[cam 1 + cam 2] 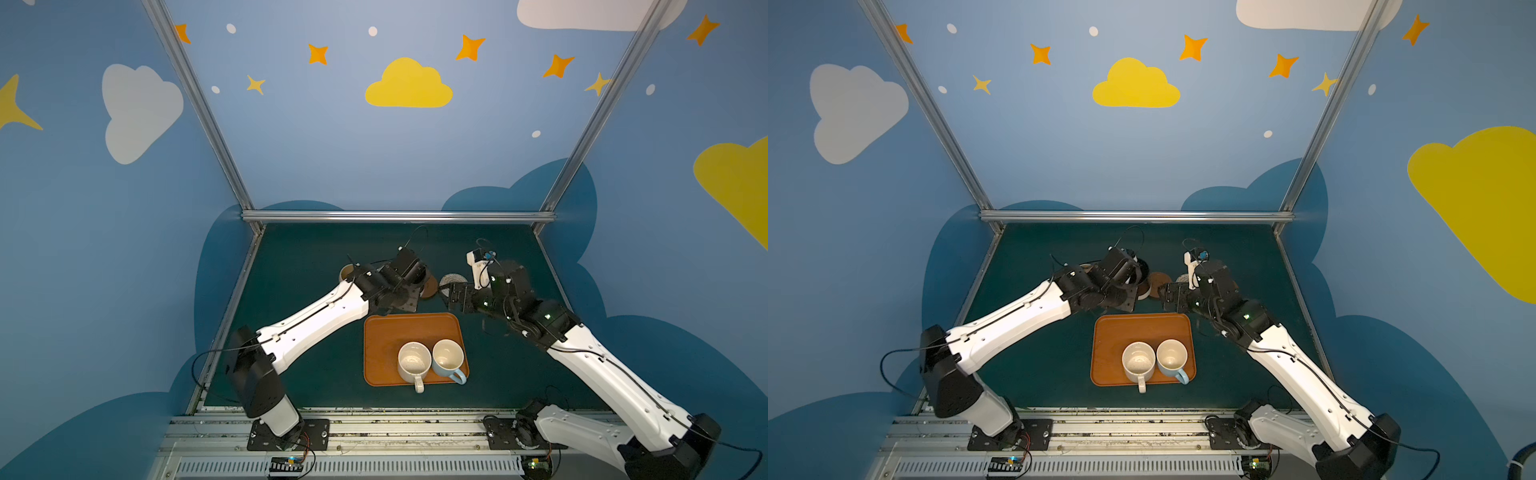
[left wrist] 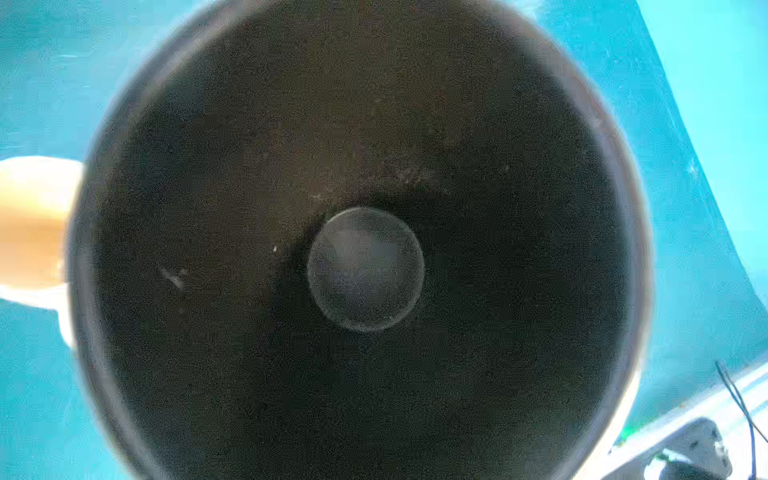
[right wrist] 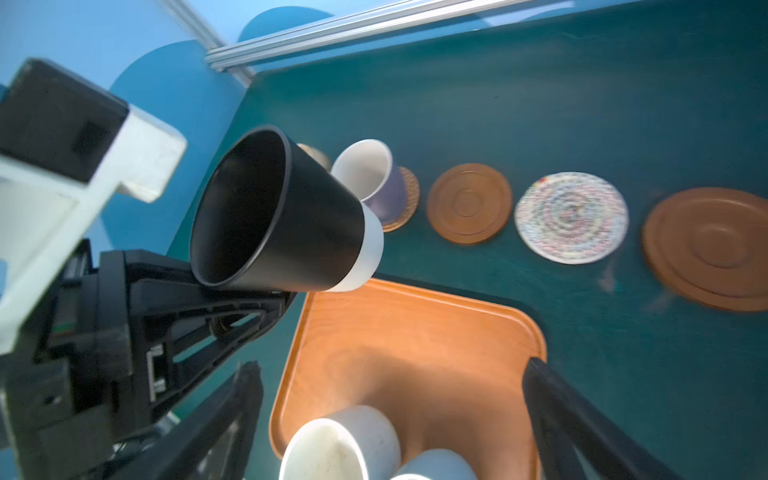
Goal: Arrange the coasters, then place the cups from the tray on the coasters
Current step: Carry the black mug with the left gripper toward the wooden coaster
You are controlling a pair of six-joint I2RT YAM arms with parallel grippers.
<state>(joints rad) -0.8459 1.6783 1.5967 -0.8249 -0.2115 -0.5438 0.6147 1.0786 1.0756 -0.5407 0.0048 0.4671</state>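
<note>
My left gripper (image 3: 278, 296) is shut on the black cup (image 3: 282, 212), which hangs tilted above the table near the tray's far edge; its dark inside (image 2: 365, 266) fills the left wrist view. My right gripper (image 3: 392, 365) is open and empty over the tray (image 1: 382, 332). On the tray stand a cream-white cup (image 1: 413, 361) and a light blue cup (image 1: 449, 357). Beyond the tray runs a row of coasters: a rattan one (image 3: 411, 195) under the lavender cup (image 3: 374, 178), a bare brown wooden one (image 3: 468, 203), a grey-white woven one (image 3: 571, 217) and another brown wooden one (image 3: 706, 249).
A pale yellow cup (image 1: 347, 272) stands at the left end of the row, partly behind the left arm. A metal rail (image 1: 395, 216) borders the far edge of the dark green table, with blue walls on three sides. Both arm bases sit along the near edge.
</note>
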